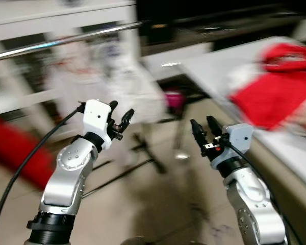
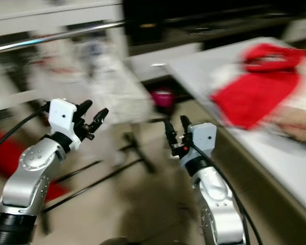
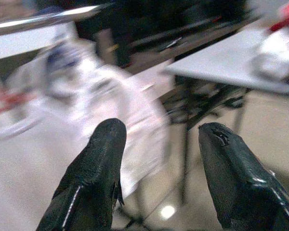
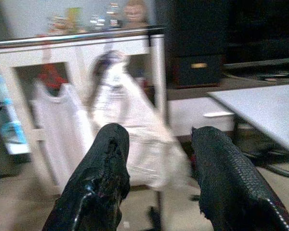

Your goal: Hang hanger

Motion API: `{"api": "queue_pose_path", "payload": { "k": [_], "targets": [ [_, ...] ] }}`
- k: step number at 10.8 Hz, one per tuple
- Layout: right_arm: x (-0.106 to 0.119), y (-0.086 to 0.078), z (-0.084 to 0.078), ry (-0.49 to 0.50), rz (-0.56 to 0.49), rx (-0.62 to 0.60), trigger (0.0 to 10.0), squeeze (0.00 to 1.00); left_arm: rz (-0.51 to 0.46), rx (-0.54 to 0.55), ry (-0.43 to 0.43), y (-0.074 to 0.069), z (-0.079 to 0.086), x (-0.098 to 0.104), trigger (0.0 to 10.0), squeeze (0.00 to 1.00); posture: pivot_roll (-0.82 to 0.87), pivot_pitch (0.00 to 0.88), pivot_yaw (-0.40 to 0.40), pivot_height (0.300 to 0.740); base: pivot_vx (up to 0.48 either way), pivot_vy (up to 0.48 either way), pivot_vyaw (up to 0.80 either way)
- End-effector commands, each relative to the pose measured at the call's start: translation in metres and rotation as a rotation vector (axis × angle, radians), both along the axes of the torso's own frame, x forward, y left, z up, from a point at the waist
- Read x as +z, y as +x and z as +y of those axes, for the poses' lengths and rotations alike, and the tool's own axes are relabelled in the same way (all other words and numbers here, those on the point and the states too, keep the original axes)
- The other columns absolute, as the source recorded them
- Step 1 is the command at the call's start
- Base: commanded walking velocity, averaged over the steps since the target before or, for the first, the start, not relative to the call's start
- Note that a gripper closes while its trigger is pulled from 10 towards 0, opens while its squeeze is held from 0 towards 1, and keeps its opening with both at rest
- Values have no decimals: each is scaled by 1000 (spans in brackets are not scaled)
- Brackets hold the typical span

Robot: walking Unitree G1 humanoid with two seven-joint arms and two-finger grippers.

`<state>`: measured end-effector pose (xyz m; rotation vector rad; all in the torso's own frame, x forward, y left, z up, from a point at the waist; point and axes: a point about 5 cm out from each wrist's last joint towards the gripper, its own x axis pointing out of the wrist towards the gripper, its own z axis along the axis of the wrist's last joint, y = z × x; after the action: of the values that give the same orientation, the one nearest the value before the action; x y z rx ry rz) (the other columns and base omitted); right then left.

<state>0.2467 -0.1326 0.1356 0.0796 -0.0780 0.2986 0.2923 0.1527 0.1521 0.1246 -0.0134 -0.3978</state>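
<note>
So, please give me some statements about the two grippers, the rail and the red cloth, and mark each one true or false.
1. Both grippers are empty. True: the left gripper and the right gripper are open and hold nothing.
2. The red cloth lies on the floor. False: it lies on the white table on the robot's right.
3. White clothes hang on the metal rail. True.
4. The right gripper grips the rail. False: it is in the air, apart from the rail.
5. The head views are sharp. False: they are blurred.
</note>
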Motion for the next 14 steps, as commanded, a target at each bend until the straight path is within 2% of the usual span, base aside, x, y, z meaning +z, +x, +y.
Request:
{"api": "queue_pose_path", "payload": {
  "k": [1,4,7,14],
  "targets": [
    [-2,1,-2,-18,9,-10,10000,12,5,-14,15,-1,-2,-2,10000,0,-87,0,60,740,0,0,488],
    [-5,2,-2,-33,21,-13,10000,31,-11,-27,22,-1,-4,-1,10000,0,-87,0,60,740,82,0,696],
    [-6,5,2,-32,34,17,10000,27,-16,-3,19,0,-3,1,10000,0,-76,0,47,740,295,0,800],
    [-12,9,-3,-29,54,-21,10000,20,-15,6,35,0,0,-2,10000,0,-67,0,34,740,326,0,800]
  ]
}}
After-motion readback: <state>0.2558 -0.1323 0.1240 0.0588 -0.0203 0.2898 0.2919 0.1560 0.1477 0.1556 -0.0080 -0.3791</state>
